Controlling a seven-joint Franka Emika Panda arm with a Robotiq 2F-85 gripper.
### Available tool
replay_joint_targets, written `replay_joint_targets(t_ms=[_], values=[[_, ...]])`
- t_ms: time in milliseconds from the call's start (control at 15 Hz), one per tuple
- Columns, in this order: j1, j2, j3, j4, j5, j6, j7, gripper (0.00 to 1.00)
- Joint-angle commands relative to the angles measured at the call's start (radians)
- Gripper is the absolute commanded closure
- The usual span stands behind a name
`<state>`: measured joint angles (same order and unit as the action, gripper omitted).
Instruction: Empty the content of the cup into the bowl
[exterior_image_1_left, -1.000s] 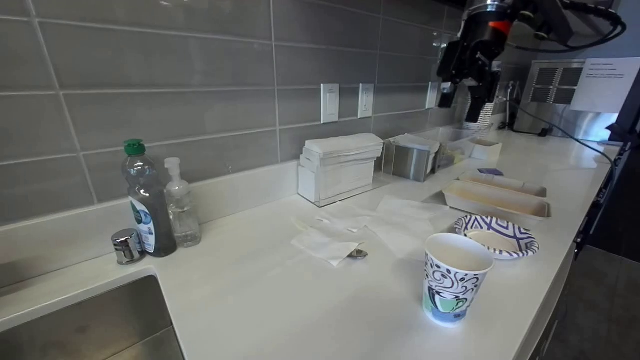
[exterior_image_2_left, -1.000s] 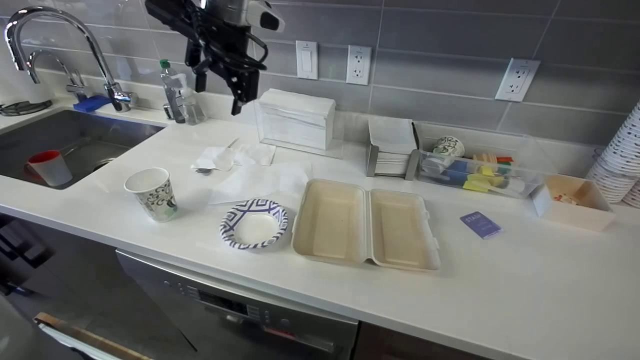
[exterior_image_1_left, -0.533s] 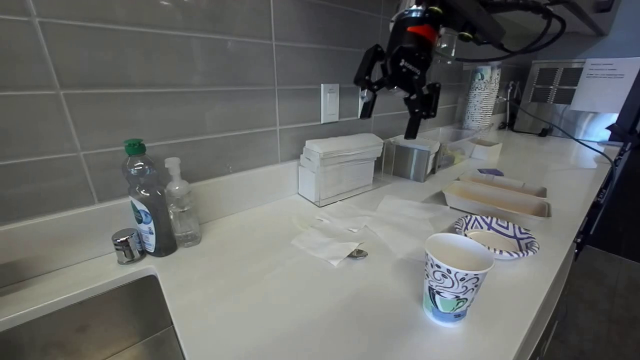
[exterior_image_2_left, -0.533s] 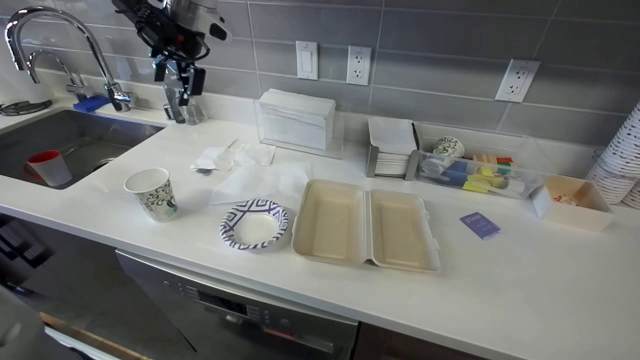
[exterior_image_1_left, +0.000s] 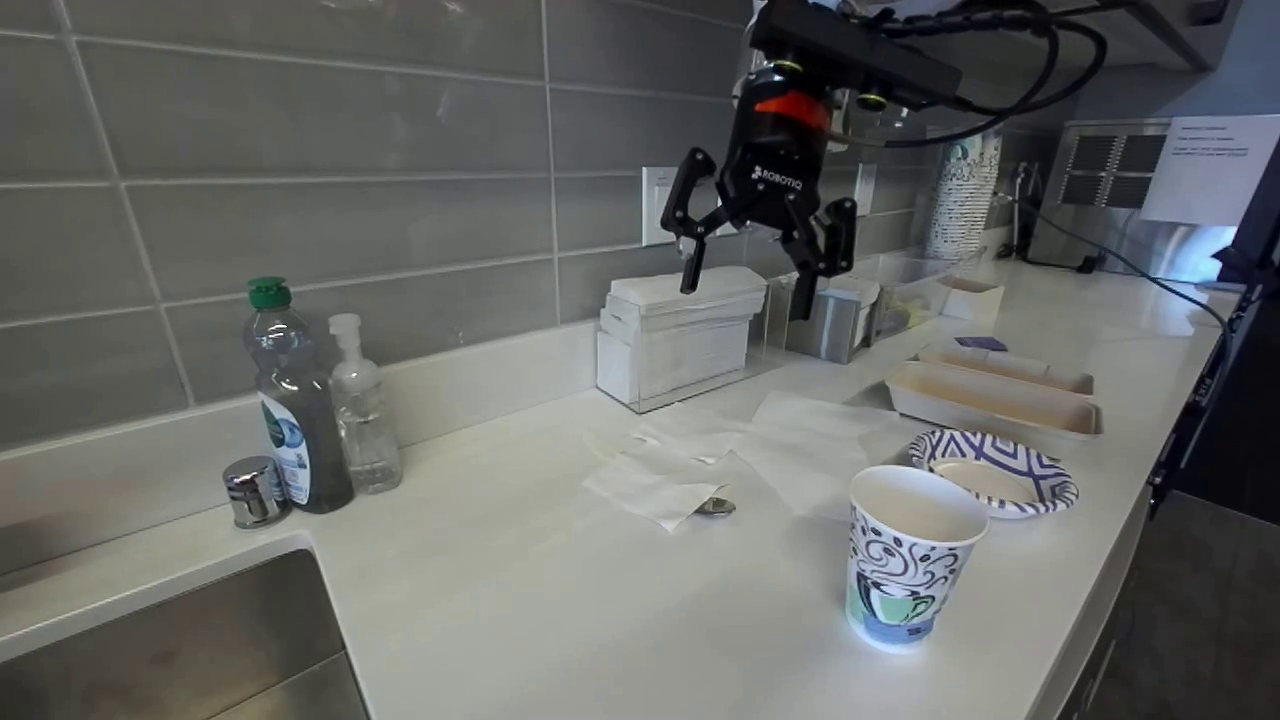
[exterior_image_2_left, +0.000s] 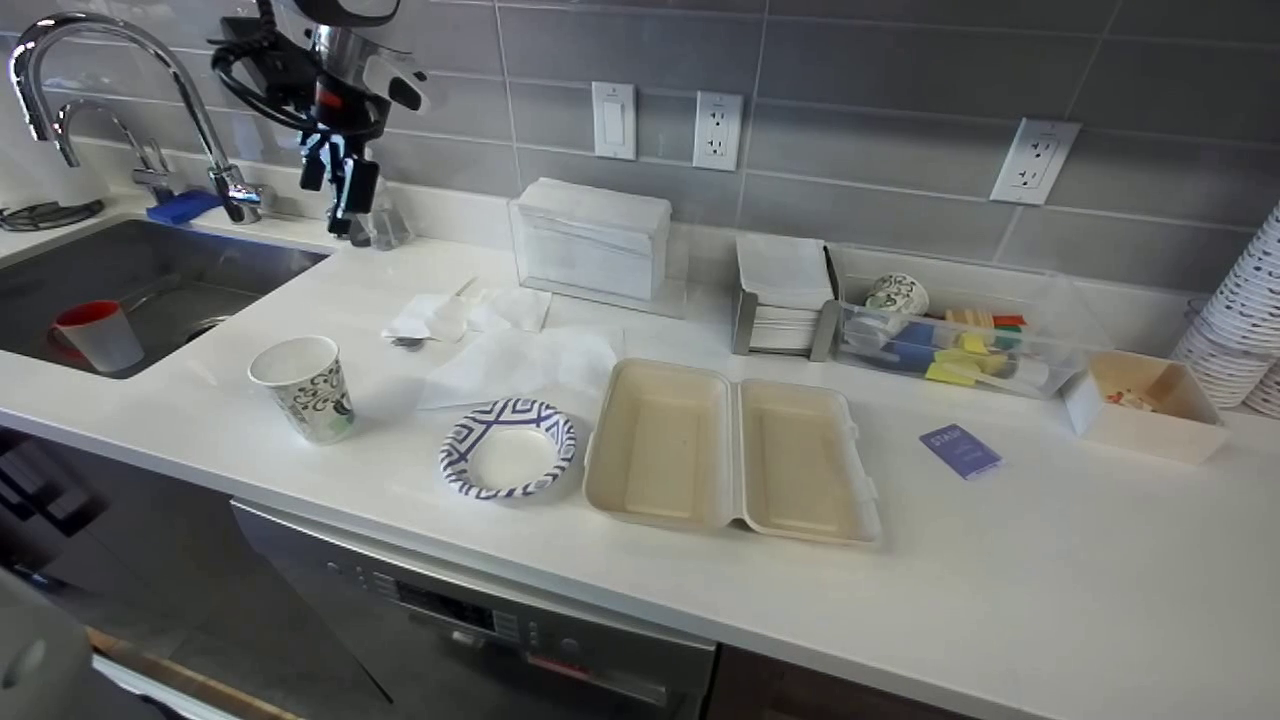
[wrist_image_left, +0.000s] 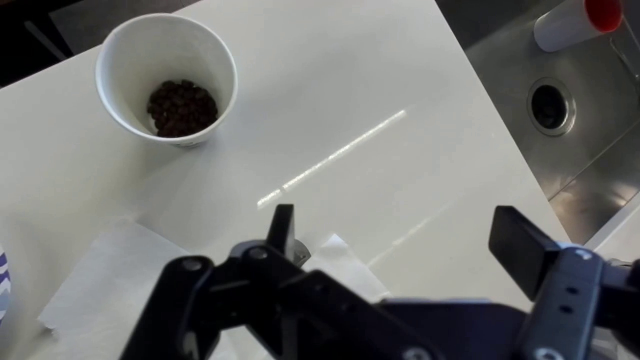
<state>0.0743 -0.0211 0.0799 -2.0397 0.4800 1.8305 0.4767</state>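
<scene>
Robotiq gripper (exterior_image_1_left: 747, 298) — jaws wide — above smooth white counter (exterior_image_1_left: 560, 610). Tapered, swirl-printed paper cup (exterior_image_1_left: 905, 575) upright, dark bean-like bits (wrist_image_left: 182, 108) inside; shallow round bowl (exterior_image_2_left: 508, 458) near, blue geometric rim.

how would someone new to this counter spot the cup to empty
Find the steel sink set into the white counter. Between it and the shallow patterned bowl stands a paper cup. It holds dark beanlike pieces and, unlike the red-lined mug in the sink, is white inside.
</scene>
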Motion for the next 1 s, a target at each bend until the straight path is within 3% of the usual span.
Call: replay_joint_targets(t_ms=[0,467,933], values=[[0.001,0.008,0.000,0.013,0.000,-0.008,-0.002,0.00],[0.036,0.040,0.038,-0.068,0.022,0.034,0.293,0.00],[0.042,0.051,0.038,-0.189,0.078,0.068,0.357,0.00]])
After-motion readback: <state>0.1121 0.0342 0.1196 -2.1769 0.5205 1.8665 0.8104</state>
